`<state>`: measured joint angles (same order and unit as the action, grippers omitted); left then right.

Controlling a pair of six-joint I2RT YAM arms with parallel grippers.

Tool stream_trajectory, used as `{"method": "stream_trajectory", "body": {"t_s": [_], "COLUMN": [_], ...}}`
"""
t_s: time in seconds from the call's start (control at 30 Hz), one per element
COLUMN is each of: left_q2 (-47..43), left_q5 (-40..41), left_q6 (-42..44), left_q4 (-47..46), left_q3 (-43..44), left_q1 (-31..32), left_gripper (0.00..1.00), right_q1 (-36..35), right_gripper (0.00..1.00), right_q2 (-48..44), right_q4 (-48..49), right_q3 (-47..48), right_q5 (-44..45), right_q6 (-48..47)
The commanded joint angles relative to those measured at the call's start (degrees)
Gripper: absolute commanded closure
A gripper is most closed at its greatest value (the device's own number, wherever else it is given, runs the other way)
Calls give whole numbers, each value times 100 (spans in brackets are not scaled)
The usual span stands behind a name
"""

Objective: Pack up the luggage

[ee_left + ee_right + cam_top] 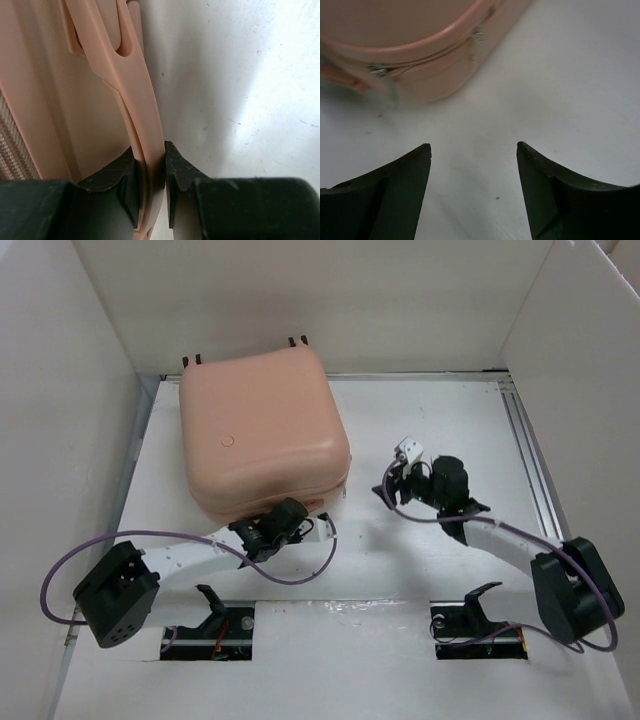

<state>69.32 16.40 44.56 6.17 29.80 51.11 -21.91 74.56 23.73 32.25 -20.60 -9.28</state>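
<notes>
The luggage (260, 425) is a peach-pink hard-shell suitcase lying flat and closed at the back left of the table, wheels toward the far wall. My left gripper (312, 520) sits at its near right corner. In the left wrist view my left gripper (150, 160) is shut on a thin pink handle strip (135, 90) beside the shell (45, 100). My right gripper (392, 485) is open and empty, to the right of the suitcase. In the right wrist view my right gripper (474, 147) hangs over bare table, with the suitcase corner (420, 30) and its zipper pulls (477, 37) ahead.
White walls enclose the table on the left, back and right. A metal rail (530, 460) runs along the right side. Two cut-outs with black holders (210, 625) (470, 625) lie at the near edge by the arm bases.
</notes>
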Motion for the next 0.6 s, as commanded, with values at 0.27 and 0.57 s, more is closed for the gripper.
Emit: {"method": "stream_trajectory", "body": {"t_s": [0.27,0.57], "left_q2": [337,337], "left_q5": [-1271,-1158], "left_q6": [-544,-659], "left_q4": [1386,1334], "left_q3": [131,140], "left_q1": [180,180], "left_gripper": [100,100], "right_q1": [-920,-1026], "right_gripper": [7,18], "right_q2": [874,1569], "right_q4": [1169,1855], "right_q3": [527,695], "right_q5": [-1208,-1157], "right_q6": [699,1156]}}
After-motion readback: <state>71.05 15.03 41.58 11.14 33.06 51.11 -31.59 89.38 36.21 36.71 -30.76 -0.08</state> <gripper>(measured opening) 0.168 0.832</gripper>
